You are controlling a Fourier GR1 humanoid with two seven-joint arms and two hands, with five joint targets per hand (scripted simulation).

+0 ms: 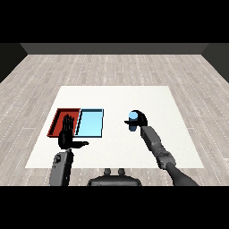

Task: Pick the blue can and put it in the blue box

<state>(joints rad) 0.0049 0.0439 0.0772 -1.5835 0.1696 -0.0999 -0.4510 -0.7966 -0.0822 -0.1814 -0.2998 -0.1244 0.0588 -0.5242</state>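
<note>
The blue can (133,120) stands upright on the white table, right of the trays. My right hand (140,119) is curled round it from the right side, its thumb showing left of the can. The light blue tray (90,123) lies left of the can with nothing in it. My left hand (67,134) is held up with straight fingers and the thumb out to the right, over the near edge of the red tray (58,121), holding nothing.
The red tray and light blue tray lie side by side at the table's left half. The white table (116,98) stretches wide behind and to the right of the can. A wooden floor surrounds it.
</note>
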